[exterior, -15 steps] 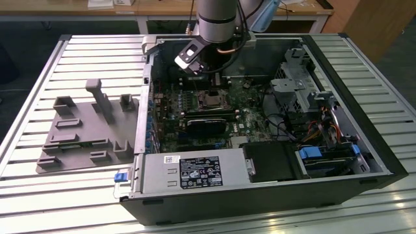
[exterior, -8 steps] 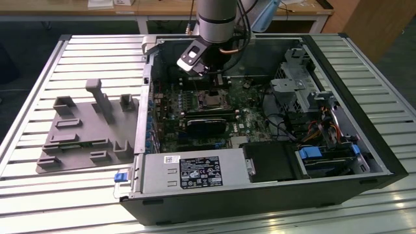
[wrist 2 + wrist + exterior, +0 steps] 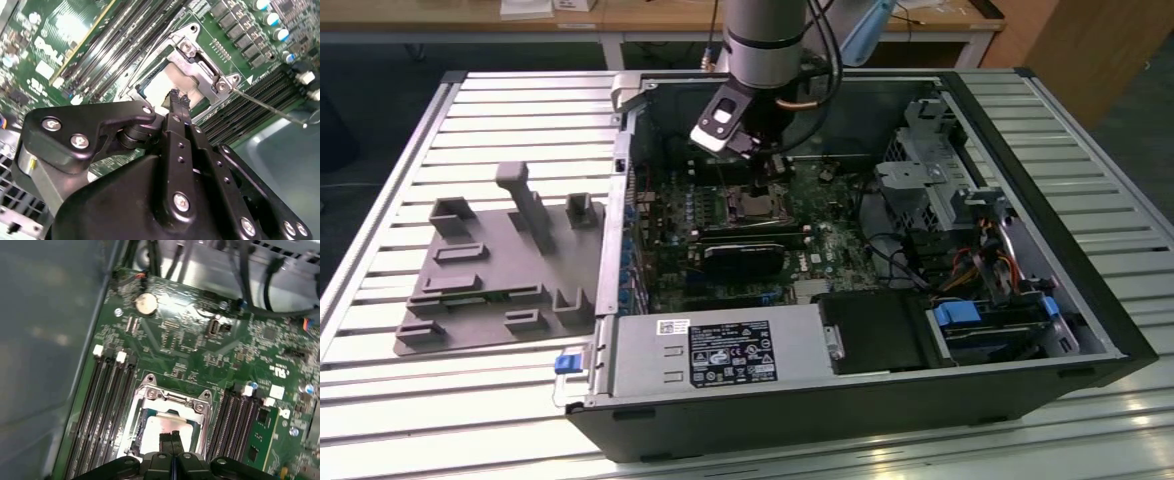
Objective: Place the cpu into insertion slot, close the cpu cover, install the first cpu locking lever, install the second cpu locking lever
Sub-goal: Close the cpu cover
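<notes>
Table (image 3: 454, 400): pale ribbed metal slats; wooden desks stood behind.
Case (image 3: 854, 420): open black tower, lying on its side.
Motherboard (image 3: 200, 350): glossy green board.
Gripper (image 3: 178, 98): black fingers pressed together, just over the socket.
Cpu cover (image 3: 172, 401): silvery square frame around the chip.
Cpu (image 3: 152, 432): pale matte metal, seated in the insertion slot (image 3: 755, 207).

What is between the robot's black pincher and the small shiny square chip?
Nothing visible. The black gripper's shut tips are right over the small silvery square cpu, in both wrist views. The thin silvery metal cover frame surrounds the chip and leaves its top bare.
</notes>
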{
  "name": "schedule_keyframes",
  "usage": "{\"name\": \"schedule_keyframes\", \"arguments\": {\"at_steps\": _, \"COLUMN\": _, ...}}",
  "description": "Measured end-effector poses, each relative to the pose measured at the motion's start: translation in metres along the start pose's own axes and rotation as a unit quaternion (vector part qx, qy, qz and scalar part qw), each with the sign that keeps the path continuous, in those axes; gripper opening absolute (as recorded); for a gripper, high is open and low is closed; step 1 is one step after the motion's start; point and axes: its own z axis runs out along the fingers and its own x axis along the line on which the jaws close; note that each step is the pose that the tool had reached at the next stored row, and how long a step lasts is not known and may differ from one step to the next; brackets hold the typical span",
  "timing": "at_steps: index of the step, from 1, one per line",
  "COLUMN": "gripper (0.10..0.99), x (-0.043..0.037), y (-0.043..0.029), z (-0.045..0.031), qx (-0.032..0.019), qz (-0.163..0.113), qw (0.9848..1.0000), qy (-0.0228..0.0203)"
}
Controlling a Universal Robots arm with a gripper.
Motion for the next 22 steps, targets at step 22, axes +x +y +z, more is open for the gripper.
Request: {"name": "schedule_keyframes", "arguments": {"at_steps": 22, "gripper": 0.102, "x": 0.0, "y": 0.0, "z": 0.0002, "qx": -0.0063, "qz": -0.199, "qw": 0.98, "qy": 0.0061}}
